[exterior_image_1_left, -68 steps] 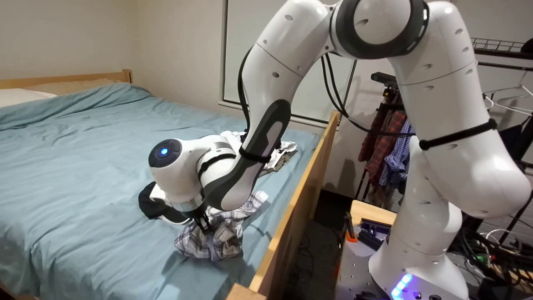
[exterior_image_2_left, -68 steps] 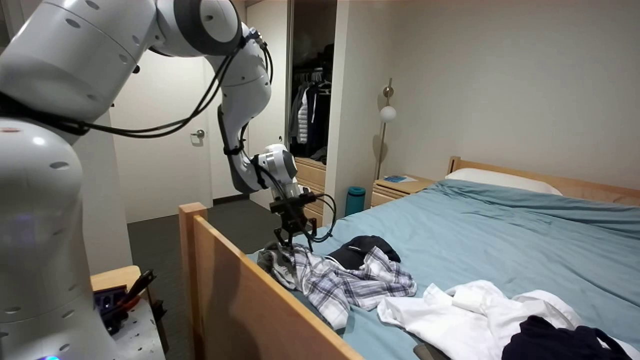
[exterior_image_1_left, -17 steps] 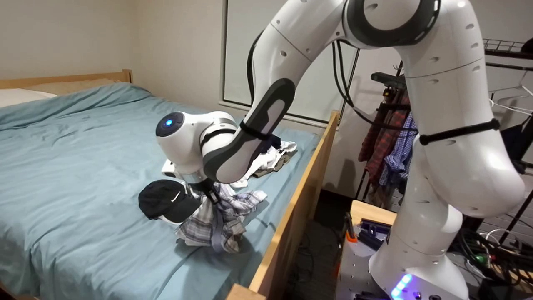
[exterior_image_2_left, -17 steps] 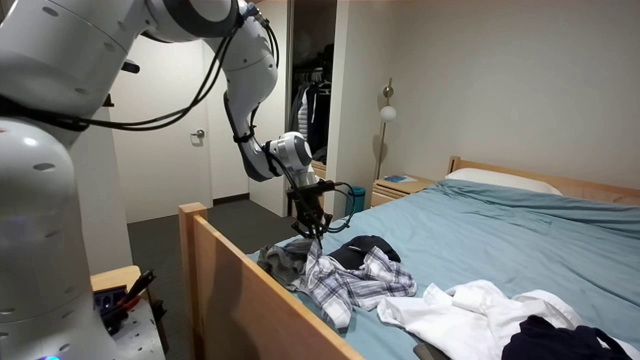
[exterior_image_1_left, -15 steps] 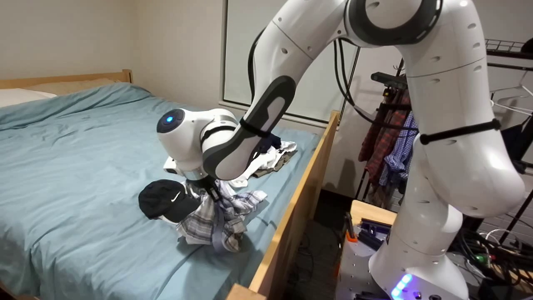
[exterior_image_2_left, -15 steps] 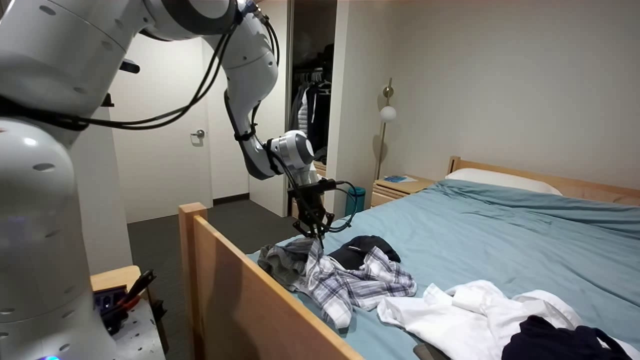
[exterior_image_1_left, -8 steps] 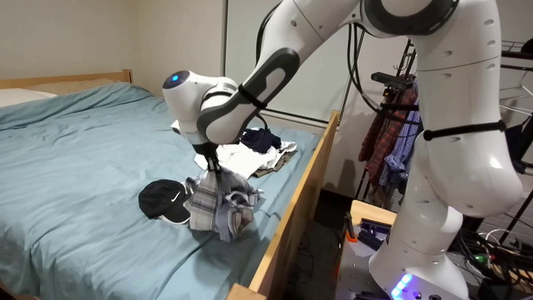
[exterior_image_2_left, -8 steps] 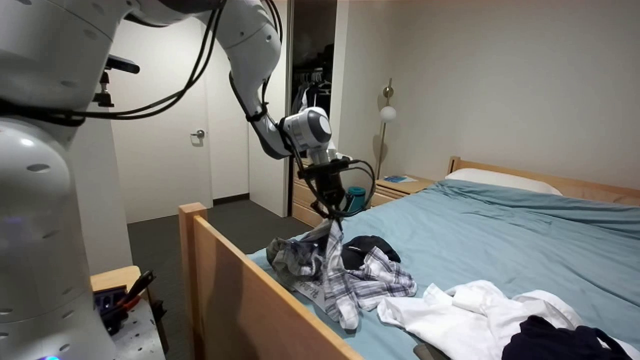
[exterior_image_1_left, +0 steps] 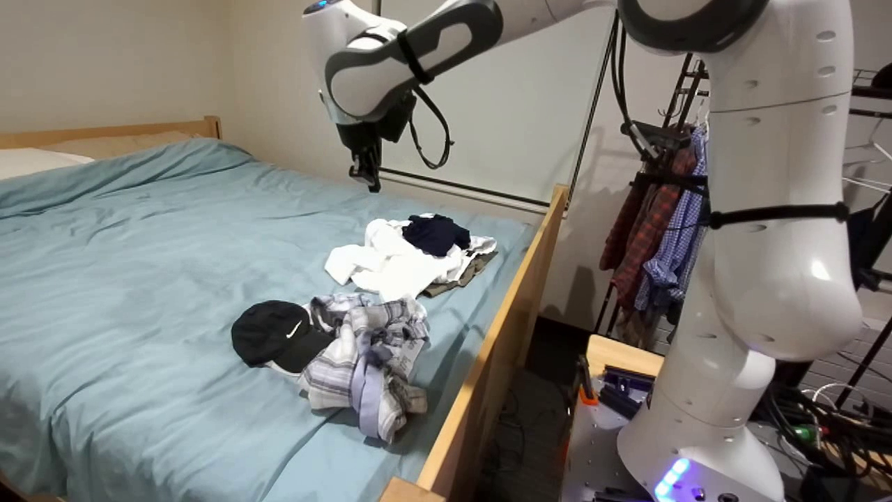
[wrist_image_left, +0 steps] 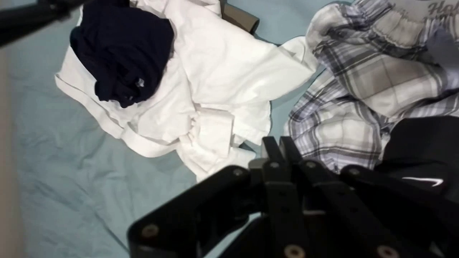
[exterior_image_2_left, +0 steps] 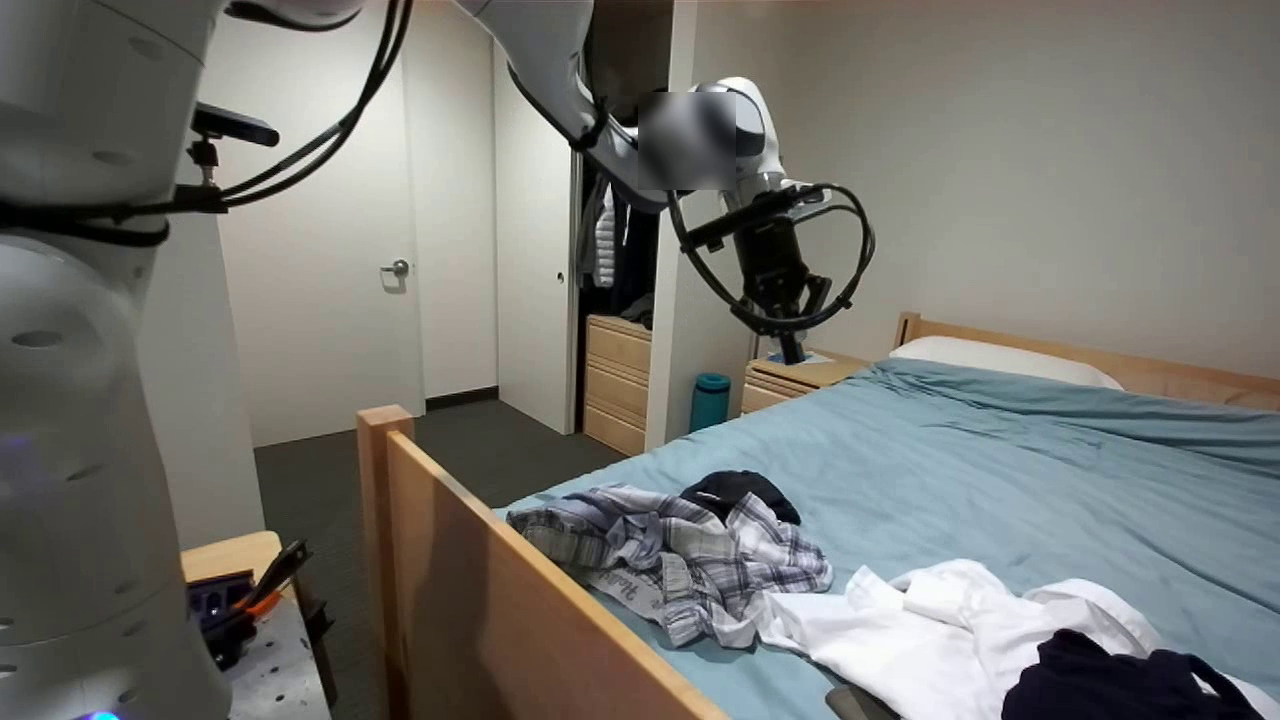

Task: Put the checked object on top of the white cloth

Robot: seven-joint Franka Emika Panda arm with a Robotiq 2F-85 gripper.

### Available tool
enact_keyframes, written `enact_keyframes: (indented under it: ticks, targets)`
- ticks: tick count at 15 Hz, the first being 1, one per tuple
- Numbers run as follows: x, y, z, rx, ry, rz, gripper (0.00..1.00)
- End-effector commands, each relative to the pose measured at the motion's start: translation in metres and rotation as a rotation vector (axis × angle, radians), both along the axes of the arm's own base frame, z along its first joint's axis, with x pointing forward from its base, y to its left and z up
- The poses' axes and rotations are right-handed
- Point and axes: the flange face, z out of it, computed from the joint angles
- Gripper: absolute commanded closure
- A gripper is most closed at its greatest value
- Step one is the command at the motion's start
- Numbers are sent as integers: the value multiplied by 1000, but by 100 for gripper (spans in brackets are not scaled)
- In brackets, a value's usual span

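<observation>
The checked object (exterior_image_1_left: 334, 376), a crumpled plaid garment, lies on the bed in both exterior views. Right beside it is the white cloth (exterior_image_2_left: 930, 630); their edges meet or nearly meet. High above the bed hangs my gripper (exterior_image_1_left: 366, 181), well clear of both. Seen from the wrist, its two fingertips stand almost together with only a thin gap and no fabric between them: the gripper (wrist_image_left: 279, 141) is shut on nothing. In that view the white cloth (wrist_image_left: 229, 61) spreads left of the fingers, and the checked object (wrist_image_left: 391, 75) lies to their right.
A dark navy garment (exterior_image_1_left: 435, 235) rests on the white cloth, with a brown piece (exterior_image_1_left: 460, 277) poking out below. A black cap (exterior_image_1_left: 282, 335) sits against the checked object. The wooden footboard (exterior_image_2_left: 500, 560) runs along the bed's end.
Half a second ago the gripper was lifting the checked object by a fold. Now the garment has dropped back onto the bed, while the arm has risen far up without it.
</observation>
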Motion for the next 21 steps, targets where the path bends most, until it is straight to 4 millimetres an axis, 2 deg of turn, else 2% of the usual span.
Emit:
enact_keyframes:
  ticks: [1, 5, 8, 9, 10, 11, 13, 14, 15, 19, 21]
  targets:
    - [-6, 31, -11, -55, 9, -3, 66]
    - [-35, 118, -85, -35, 152, 233, 42]
    - [-76, 188, -148, 6, 242, 385, 23]
    - [-87, 202, -163, 10, 270, 437, 16]
    - [-67, 189, -145, -4, 234, 354, 10]
    - [-76, 201, -158, -2, 252, 370, 29]
    - [-74, 203, -157, -4, 246, 368, 15]
    - [-70, 199, -153, -4, 237, 359, 0]
    - [-68, 203, -159, 72, 280, 468, 2]
    - [-56, 213, -178, 176, 300, 634, 0]
    - [-53, 208, -192, 211, 300, 732, 0]
